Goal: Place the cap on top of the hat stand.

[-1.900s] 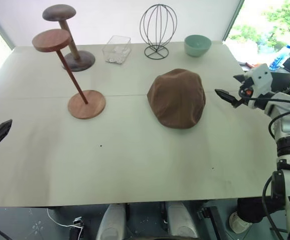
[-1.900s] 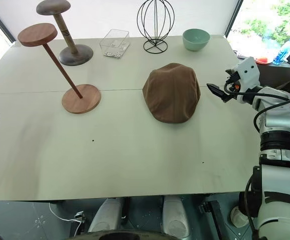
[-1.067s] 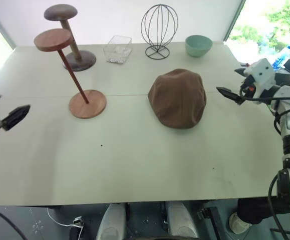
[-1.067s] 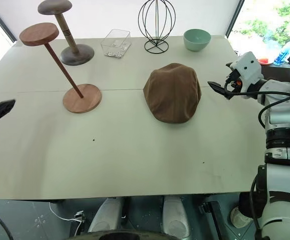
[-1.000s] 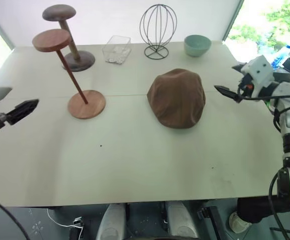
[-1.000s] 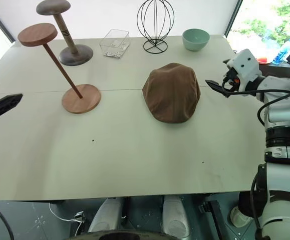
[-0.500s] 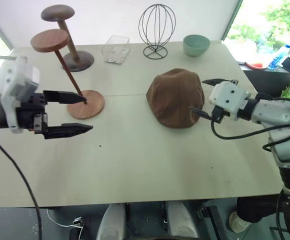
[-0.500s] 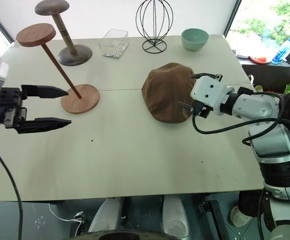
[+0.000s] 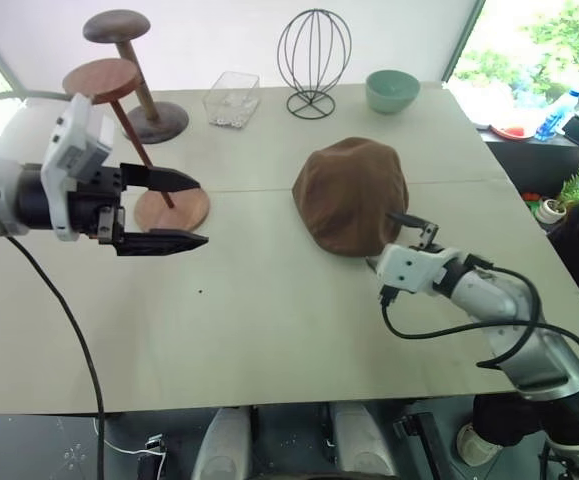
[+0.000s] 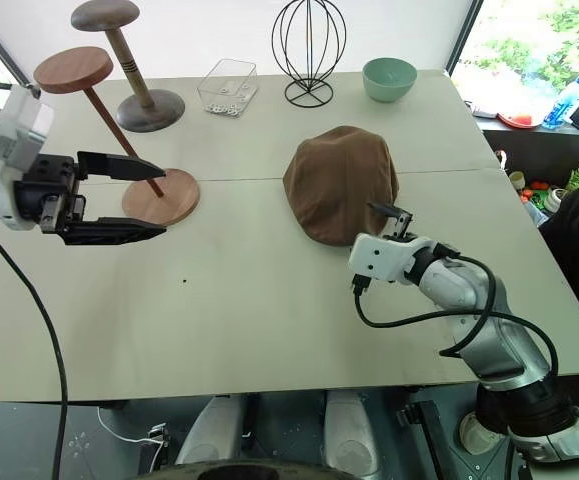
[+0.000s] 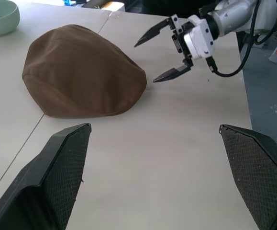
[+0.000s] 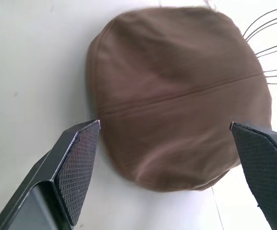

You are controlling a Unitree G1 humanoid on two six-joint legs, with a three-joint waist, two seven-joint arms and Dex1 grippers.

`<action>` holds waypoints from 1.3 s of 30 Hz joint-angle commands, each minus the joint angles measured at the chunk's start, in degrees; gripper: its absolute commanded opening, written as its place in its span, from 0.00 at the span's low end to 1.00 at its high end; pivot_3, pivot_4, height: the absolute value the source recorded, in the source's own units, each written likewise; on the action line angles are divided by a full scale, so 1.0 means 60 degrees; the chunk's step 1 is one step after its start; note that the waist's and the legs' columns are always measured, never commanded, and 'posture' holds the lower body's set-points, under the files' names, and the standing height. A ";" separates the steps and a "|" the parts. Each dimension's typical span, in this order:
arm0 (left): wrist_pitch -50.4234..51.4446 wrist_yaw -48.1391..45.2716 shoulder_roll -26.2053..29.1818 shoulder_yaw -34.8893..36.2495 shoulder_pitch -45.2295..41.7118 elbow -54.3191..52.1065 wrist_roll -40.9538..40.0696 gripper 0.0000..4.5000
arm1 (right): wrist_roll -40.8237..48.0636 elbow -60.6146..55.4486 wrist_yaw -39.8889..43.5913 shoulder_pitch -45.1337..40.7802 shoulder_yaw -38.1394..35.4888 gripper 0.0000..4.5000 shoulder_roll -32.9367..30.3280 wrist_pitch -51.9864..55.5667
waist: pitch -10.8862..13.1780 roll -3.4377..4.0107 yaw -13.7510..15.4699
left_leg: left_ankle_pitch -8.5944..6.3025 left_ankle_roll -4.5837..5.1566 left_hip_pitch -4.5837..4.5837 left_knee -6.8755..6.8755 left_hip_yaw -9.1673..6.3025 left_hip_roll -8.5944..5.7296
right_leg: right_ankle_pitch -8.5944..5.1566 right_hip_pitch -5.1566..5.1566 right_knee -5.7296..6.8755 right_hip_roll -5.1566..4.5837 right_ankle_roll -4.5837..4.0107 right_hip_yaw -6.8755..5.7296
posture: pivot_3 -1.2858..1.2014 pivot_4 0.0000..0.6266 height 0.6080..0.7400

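Observation:
The brown cap (image 9: 352, 195) lies flat on the table, right of centre. The reddish-brown hat stand has its disc top (image 9: 99, 78) at the back left, a slanted rod and a round base (image 9: 172, 210). My left gripper (image 9: 203, 212) hovers open in front of the stand's base, pointing right toward the cap. My right gripper (image 9: 381, 240) is open at the cap's near right edge, low over the table. In the right wrist view the cap (image 12: 176, 100) lies just ahead between the two spread fingers. The left wrist view shows the cap (image 11: 81, 72) and the right gripper (image 11: 144, 63) beside it.
A darker stand with a domed top (image 9: 119, 25) rises behind the hat stand. Along the back edge are a clear plastic box (image 9: 234, 97), a black wire head form (image 9: 315, 55) and a teal bowl (image 9: 392, 90). The table (image 9: 269, 330) is bare toward the front.
My left gripper swung in from the table's left edge to in front of the stand's base. My right gripper dropped from the cap's right side to its near edge. Both stayed open.

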 commanded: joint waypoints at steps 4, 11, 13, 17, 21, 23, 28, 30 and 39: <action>-0.0030 0.0007 -0.0084 0.0148 -0.0272 -0.0081 0.0030 1.00 | -0.0849 0.0816 -0.0567 -0.0142 0.0516 0.99 0.0304 -0.0825 | -0.0004 -0.0006 -0.0019 | 0.0000 0.0000 0.0001 0.0004 0.0000 0.0000 | 0.0000 0.0001 0.0002 0.0000 0.0000 0.0001 | 0.52 0.24 1.00; -0.0045 0.0177 -0.0285 0.0148 -0.0167 -0.0308 0.0017 1.00 | -0.1865 0.2913 -0.1226 -0.1307 0.1268 0.99 0.0635 -0.1804 | -0.0016 -0.0028 -0.0052 | 0.0000 0.0000 0.0013 0.0033 -0.0003 0.0001 | -0.0014 0.0012 0.0028 0.0001 -0.0025 0.0001 | 0.52 0.24 1.00; 0.0026 0.0299 -0.0378 0.0232 -0.0232 -0.0255 -0.0067 1.00 | -0.2160 0.3791 -0.1544 -0.1818 0.1462 0.99 0.0750 -0.2090 | -0.0021 -0.0036 -0.0046 | 0.0000 0.0000 0.0018 0.0044 -0.0004 0.0001 | -0.0016 0.0022 0.0034 0.0000 -0.0029 0.0001 | 0.52 0.24 1.00; -0.0015 0.0460 -0.0467 0.0278 -0.0216 -0.0192 0.0006 1.00 | -0.2423 0.5144 -0.1913 -0.2613 0.1708 0.99 0.0919 -0.2506 | -0.0025 -0.0042 -0.0043 | 0.0000 0.0000 0.0041 0.0053 -0.0007 0.0000 | -0.0016 0.0054 0.0035 0.0000 -0.0029 0.0001 | 0.52 0.24 1.00; -0.0045 0.0582 -0.0554 0.0289 -0.0174 -0.0209 0.0012 1.00 | -0.2523 0.6029 -0.2076 -0.3113 0.1928 0.99 0.0961 -0.2901 | -0.0030 -0.0051 -0.0010 | 0.0000 0.0000 0.0095 0.0048 -0.0012 0.0000 | -0.0018 0.0112 0.0027 0.0000 -0.0032 -0.0001 | 0.52 0.24 1.00; -0.0063 0.0605 -0.0579 0.0281 -0.0184 -0.0213 0.0007 1.00 | -0.2510 0.6296 -0.2087 -0.3269 0.1992 0.99 0.0994 -0.3086 | -0.0035 -0.0059 -0.0016 | 0.0000 0.0000 0.0117 0.0047 -0.0011 0.0000 | -0.0019 0.0134 0.0023 -0.0001 -0.0033 -0.0001 | 0.52 0.24 1.00; -0.0083 0.0706 -0.0655 0.0252 -0.0283 -0.0128 0.0031 1.00 | -0.2302 0.6370 -0.2118 -0.3381 0.1817 0.67 0.1073 -0.3147 | -0.0044 -0.0073 -0.0026 | 0.0000 0.0000 0.0158 0.0040 -0.0012 0.0000 | -0.0020 0.0171 0.0023 -0.0001 -0.0035 -0.0001 | 0.52 0.24 1.00; -0.0089 0.0739 -0.0670 0.0260 -0.0289 -0.0121 0.0026 1.00 | -0.2300 0.6307 -0.2151 -0.3365 0.1756 0.44 0.1069 -0.3128 | -0.0043 -0.0071 -0.0020 | 0.0000 0.0000 0.0158 0.0041 -0.0012 0.0000 | -0.0020 0.0171 0.0026 -0.0002 -0.0035 0.0000 | 0.52 0.24 1.00; 0.0018 0.1144 -0.0745 0.0577 -0.0172 -0.0097 -0.0082 1.00 | -0.1534 0.5294 -0.1739 -0.3239 0.0988 0.05 0.1059 -0.2856 | -0.0040 -0.0068 -0.0012 | -0.0001 0.0001 0.0156 0.0028 -0.0013 0.0000 | -0.0022 0.0165 0.0024 -0.0002 -0.0033 -0.0001 | 0.52 0.24 1.00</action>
